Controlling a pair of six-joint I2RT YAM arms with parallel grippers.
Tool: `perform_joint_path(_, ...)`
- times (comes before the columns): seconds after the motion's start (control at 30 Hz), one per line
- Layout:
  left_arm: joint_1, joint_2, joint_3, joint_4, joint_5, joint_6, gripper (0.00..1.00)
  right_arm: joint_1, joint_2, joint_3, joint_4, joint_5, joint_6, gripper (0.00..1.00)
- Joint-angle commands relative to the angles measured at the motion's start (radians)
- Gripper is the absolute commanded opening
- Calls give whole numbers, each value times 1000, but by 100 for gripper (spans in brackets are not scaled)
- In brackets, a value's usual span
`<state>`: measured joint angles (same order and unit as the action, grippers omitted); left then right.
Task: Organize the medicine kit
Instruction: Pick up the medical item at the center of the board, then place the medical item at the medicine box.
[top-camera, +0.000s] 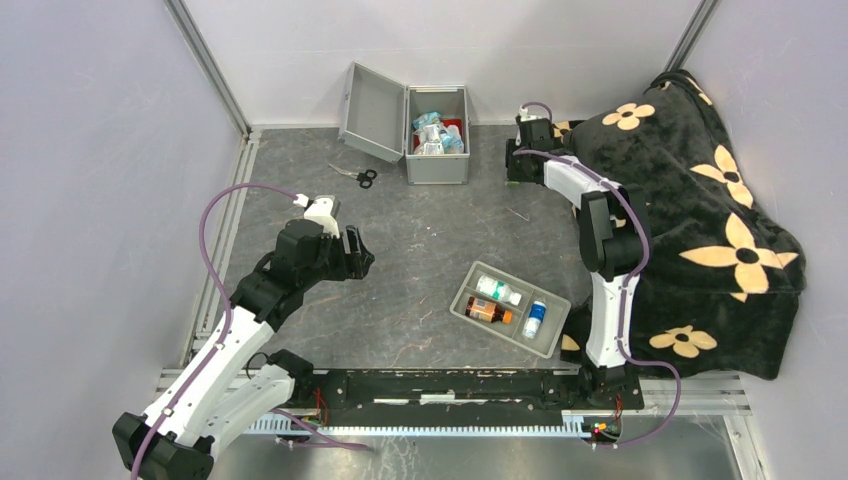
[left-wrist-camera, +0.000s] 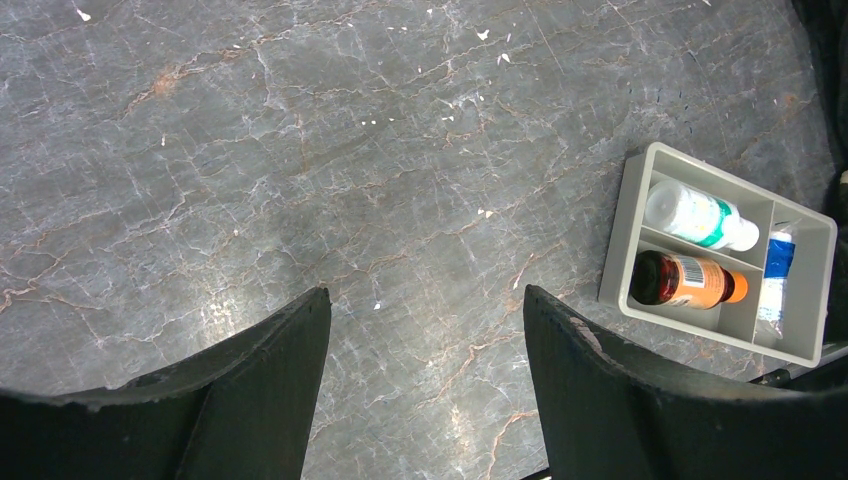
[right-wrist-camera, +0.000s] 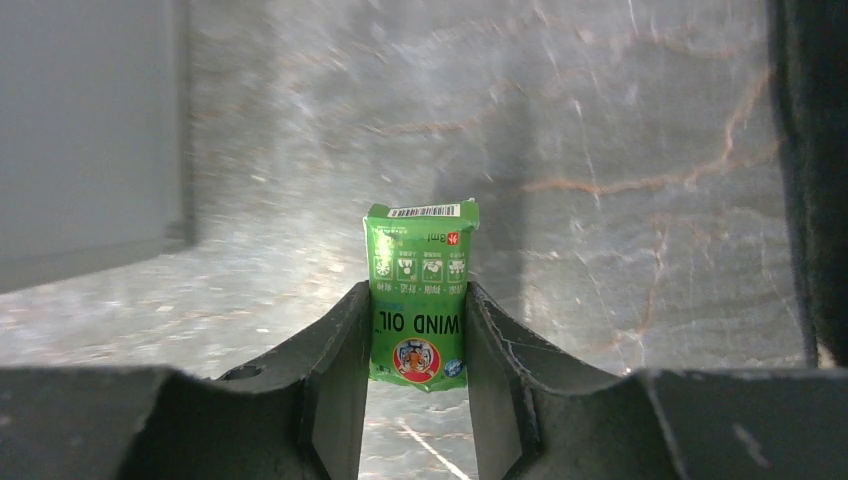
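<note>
Grey tabletop (top-camera: 430, 260) beside the open medicine kit (top-camera: 437, 168): right gripper (right-wrist-camera: 418, 305) jaws clamp only one end of a green box (right-wrist-camera: 421, 245), so it may twist loose or clip the kit wall, while left gripper (left-wrist-camera: 425, 335) jaws stand apart.

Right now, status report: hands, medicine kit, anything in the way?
Left hand open, empty. Right hand shut on green Wind Oil box, right of the medicine kit. Kit lid open, packets inside. Scissors lie left of it.

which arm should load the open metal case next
Right. The right end effector is shut on a small green wind-oil box beside the open silver-grey metal case; the left end effector is open, empty and farther off.
</note>
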<state>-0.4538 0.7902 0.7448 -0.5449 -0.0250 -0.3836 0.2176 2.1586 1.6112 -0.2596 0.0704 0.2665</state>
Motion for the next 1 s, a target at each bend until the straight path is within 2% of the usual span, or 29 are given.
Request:
perform_joint_path(0.0,-1,0,10,18,-1,28,77,6,-124,26,121,-162,39,42)
perform_joint_path(0.27,-1,0,8,18,-3,28,77,66,-137,114,215,-278,45,41)
perform_joint_path(0.43,-2,-2,9,18,-2,28,77,117,-36,268,191,-374,-3,41)
perform_joint_path(0.6,-1,-3,11,16,-4,28,77,144,60,364,198,-383,-32,44)
perform_joint_path(0.63,-1,-2,9,16,-3,27,77,144,78,379,204,-377,-31,46)
perform_joint_path(0.73,-1,-2,9,16,-4,28,77,144,123,421,227,-357,-34,59)
perform_joint_path(0.83,-1,0,9,17,-4,28,77,144,157,470,252,-372,-33,68)
perform_joint_path(0.97,0,-1,11,13,-10,27,77,144,127,467,336,-402,-20,71)
